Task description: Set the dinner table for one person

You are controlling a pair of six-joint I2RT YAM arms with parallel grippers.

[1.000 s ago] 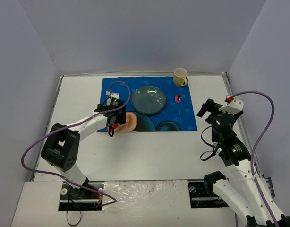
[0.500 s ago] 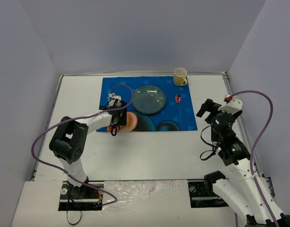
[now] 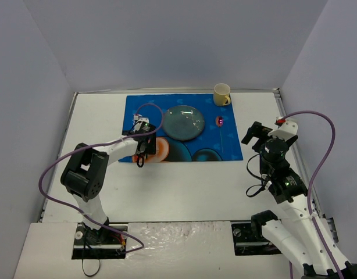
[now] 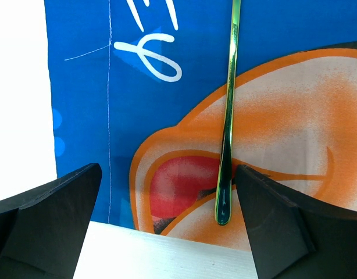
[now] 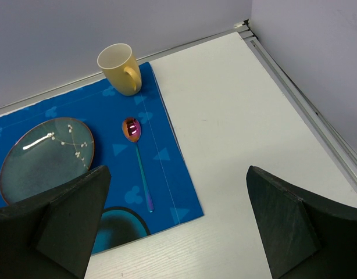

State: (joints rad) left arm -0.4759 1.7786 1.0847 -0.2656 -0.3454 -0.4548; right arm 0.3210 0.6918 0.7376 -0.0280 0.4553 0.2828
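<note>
Dinner table (image 3: 184, 180) carries everything, with the placemat (image 3: 231, 116) on it toward 12 o'clock. Plate (image 3: 184, 122) sits mid-mat, mug (image 3: 221, 94) at the plate's 1 o'clock, spoon (image 3: 220, 121) at 3 o'clock, thin green utensil handle (image 4: 228, 133) at 8 o'clock. Setting looks nearly done, maybe only straightening left. Left gripper (image 4: 167, 192) is low over the mat, jaws wide, handle lying between them, nothing gripped. Right gripper (image 5: 175, 174) is at the table's 3 o'clock, jaws wide, empty.

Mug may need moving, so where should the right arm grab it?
Take the mug by its rim from above, one finger of the right end effector inside, clear of the handle: it stands upright, mouth open, handle toward that arm.
</note>
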